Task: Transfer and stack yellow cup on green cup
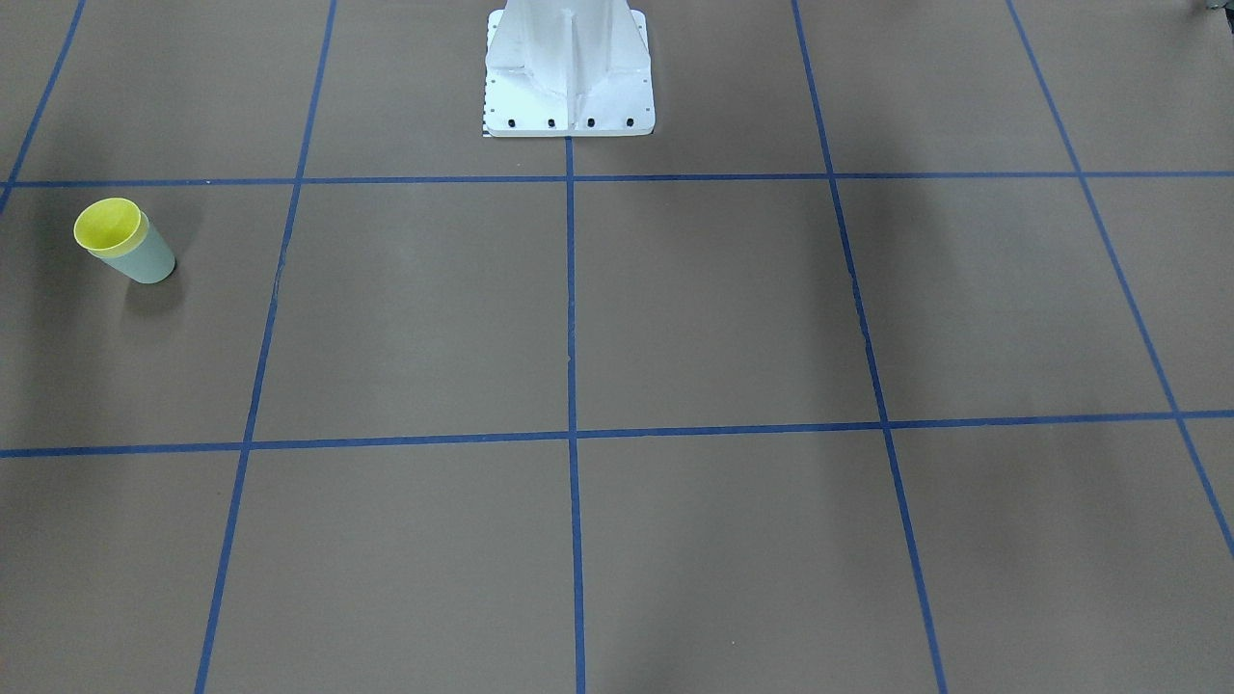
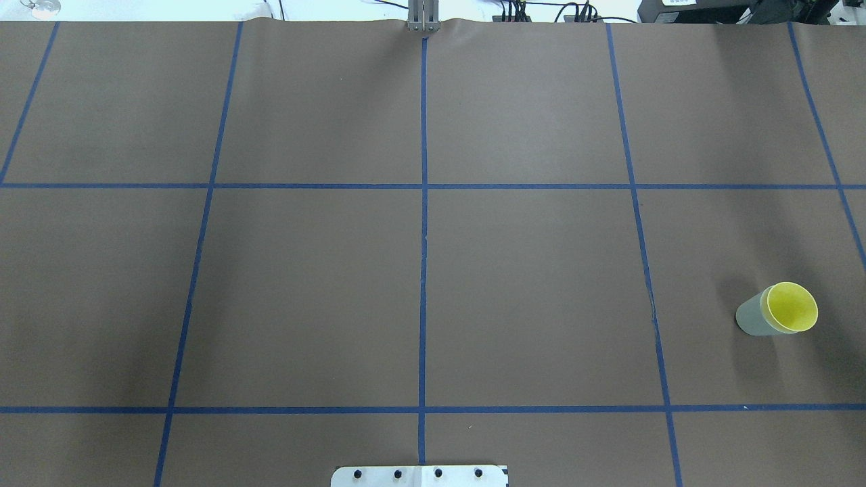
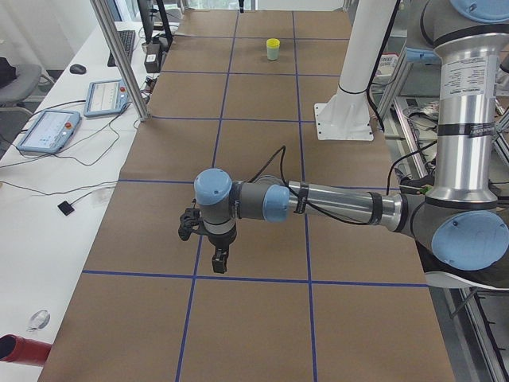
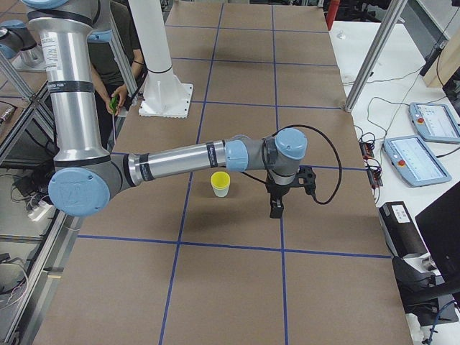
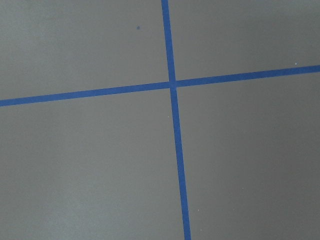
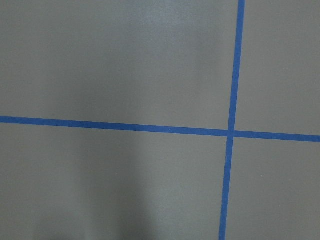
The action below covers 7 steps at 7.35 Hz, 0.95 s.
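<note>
The yellow cup (image 1: 108,224) sits nested inside the green cup (image 1: 147,260), upright on the brown table at the robot's right side. The pair shows in the overhead view too, yellow cup (image 2: 791,308) in green cup (image 2: 749,319). In the exterior right view the cups (image 4: 220,184) stand just beside the right arm's wrist. The right gripper (image 4: 275,210) hangs over the table to their right, apart from them. The left gripper (image 3: 219,259) hangs over the table far from the cups (image 3: 273,49). I cannot tell whether either gripper is open or shut. Both wrist views show only table and blue tape.
The white robot pedestal (image 1: 569,72) stands at the table's robot side. Blue tape lines (image 2: 423,237) grid the brown table. Control pendants (image 3: 48,131) lie beside the table. Metal posts (image 3: 119,56) stand at its edge. A person (image 4: 118,65) stands behind the right arm.
</note>
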Each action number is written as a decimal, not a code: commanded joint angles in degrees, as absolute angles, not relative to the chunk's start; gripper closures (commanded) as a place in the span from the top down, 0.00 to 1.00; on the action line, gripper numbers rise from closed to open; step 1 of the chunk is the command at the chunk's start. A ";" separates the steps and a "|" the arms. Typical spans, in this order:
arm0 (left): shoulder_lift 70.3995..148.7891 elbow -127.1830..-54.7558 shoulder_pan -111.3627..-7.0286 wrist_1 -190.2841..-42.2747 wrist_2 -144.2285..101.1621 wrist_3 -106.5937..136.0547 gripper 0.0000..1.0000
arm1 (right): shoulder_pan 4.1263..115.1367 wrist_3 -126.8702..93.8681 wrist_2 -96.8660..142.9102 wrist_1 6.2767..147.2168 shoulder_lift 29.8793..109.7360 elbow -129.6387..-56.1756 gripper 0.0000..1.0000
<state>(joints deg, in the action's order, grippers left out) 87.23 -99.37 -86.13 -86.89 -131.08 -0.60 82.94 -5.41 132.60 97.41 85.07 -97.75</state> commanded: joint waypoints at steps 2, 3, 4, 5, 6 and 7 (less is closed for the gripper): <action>86.75 -99.49 -86.13 -86.92 -131.22 -0.70 1.00 | 82.79 -5.97 132.71 96.95 87.10 -98.70 1.00; 87.01 -100.10 -86.13 -86.92 -131.22 -0.62 1.00 | 82.79 -6.06 133.15 96.86 86.75 -98.35 1.00; 87.01 -100.89 -86.13 -86.84 -133.05 -0.62 1.00 | 82.79 -5.89 133.07 96.77 86.75 -97.39 1.00; 87.10 -100.72 -86.13 -86.84 -135.76 -0.62 1.00 | 82.79 -5.89 132.98 96.77 87.01 -97.12 1.00; 87.10 -100.81 -86.13 -86.84 -135.79 -0.62 1.00 | 82.79 -5.98 133.15 96.77 87.10 -97.03 1.00; 86.84 -101.42 -86.13 -86.75 -135.79 -0.70 1.00 | 82.79 -5.89 132.98 96.77 87.10 -96.94 1.00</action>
<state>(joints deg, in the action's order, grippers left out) 87.02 -100.89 -86.13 -86.82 -135.35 -0.63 82.80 -5.93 133.06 96.78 87.04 -97.13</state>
